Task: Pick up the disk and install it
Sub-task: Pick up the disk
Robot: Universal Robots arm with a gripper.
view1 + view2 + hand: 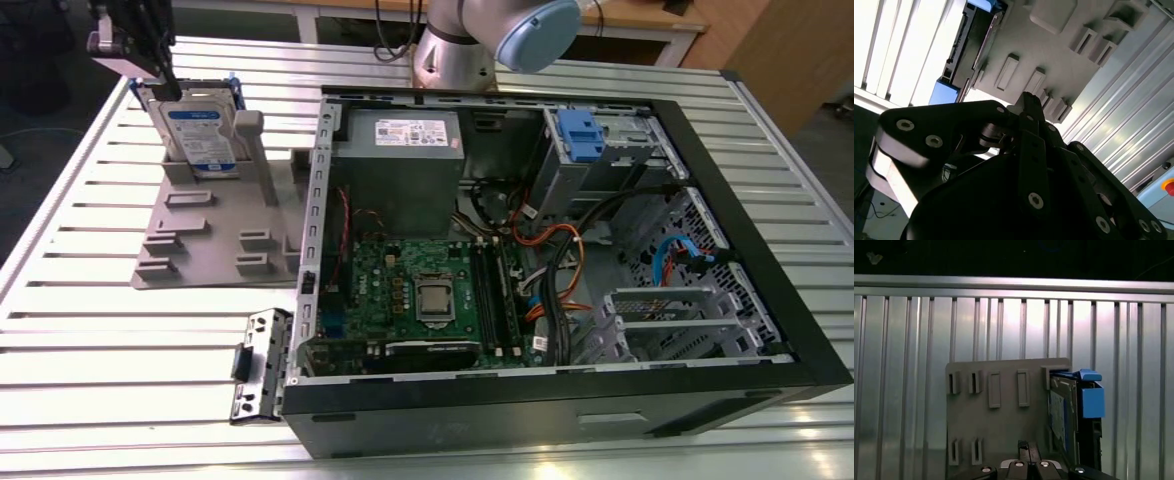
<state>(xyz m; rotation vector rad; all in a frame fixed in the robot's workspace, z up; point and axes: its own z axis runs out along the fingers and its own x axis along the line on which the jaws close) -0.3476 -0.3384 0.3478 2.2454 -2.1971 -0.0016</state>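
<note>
The disk [198,130], silver-grey with a white-and-blue label and a blue carrier frame, stands on edge in a slot of the grey holder [200,240] at the exterior view's left. My gripper [163,92] hangs just above the disk's top corner, apart from it, with its fingers drawn together on nothing. In the first wrist view the disk [1069,415] stands at one side of the holder [999,425], and the gripper [1024,445] is beside it over the holder. The second wrist view has the gripper [1026,100] in front of the disk's edge [966,45].
An open computer case [801,340] lies on the slatted metal table [80,330], holding a motherboard, a grey metal box [400,170] and a drive bay with a blue tab [581,130]. A silver-grey bracket [260,365] lies beside the case. The arm's base [461,50] stands behind.
</note>
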